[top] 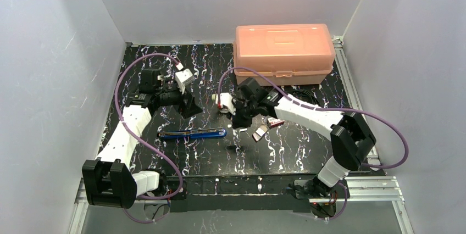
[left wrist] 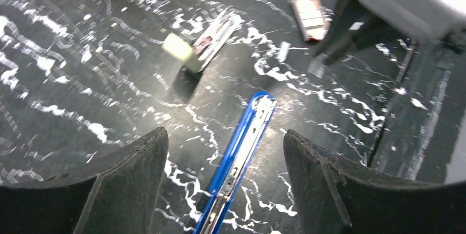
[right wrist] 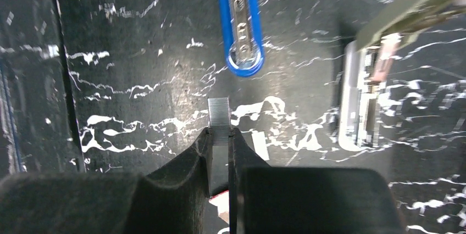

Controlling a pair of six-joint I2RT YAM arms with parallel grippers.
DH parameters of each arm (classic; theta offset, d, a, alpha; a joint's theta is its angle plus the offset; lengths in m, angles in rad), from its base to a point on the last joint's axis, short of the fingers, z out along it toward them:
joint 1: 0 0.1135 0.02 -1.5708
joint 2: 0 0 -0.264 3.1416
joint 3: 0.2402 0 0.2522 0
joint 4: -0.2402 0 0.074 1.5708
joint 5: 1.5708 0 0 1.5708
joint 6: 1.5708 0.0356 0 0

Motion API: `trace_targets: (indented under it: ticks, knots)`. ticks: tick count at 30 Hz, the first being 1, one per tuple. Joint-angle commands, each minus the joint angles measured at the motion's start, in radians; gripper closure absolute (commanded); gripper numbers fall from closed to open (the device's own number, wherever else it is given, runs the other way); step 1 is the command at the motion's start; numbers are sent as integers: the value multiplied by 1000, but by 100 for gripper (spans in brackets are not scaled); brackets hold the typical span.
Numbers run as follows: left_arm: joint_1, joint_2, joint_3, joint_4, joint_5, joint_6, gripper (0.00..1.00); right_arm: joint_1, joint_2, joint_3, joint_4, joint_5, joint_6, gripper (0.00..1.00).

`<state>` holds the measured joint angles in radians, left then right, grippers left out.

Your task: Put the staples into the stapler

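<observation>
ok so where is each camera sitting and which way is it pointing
top external: fixed above and behind the arms, looking down on the table; both arms show from their bases to the left gripper and right gripper.
left wrist: on the left arm, looking down through its own open gripper at the blue tool.
right wrist: on the right arm, looking down at the blue tool's end; its own gripper shows, shut on a strip of staples.
shared: the stapler shows in all three.
</observation>
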<state>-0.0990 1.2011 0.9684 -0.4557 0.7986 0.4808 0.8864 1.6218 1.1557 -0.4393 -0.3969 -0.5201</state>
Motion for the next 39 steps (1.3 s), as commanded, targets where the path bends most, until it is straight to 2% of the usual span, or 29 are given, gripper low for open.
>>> trace_targets:
  ticks: [1,6,15,21,31,39]
  knots:
    - [5,-42,-23,34,279,71,27,-57,-55,110,-44,-121,49,97]
    - [-38,-41,-24,54,398,100,31,-93,-57,185,-74,-196,72,97]
    - [-179,-4,-9,88,374,159,38,-107,-54,238,-88,-268,95,97]
    - [-220,37,-9,134,334,176,36,-107,-55,242,-83,-279,102,97]
    - [-266,70,-70,292,327,80,43,-109,-50,240,-64,-278,129,97]
    - [-270,69,-112,345,334,38,48,-110,-48,242,-53,-272,141,97]
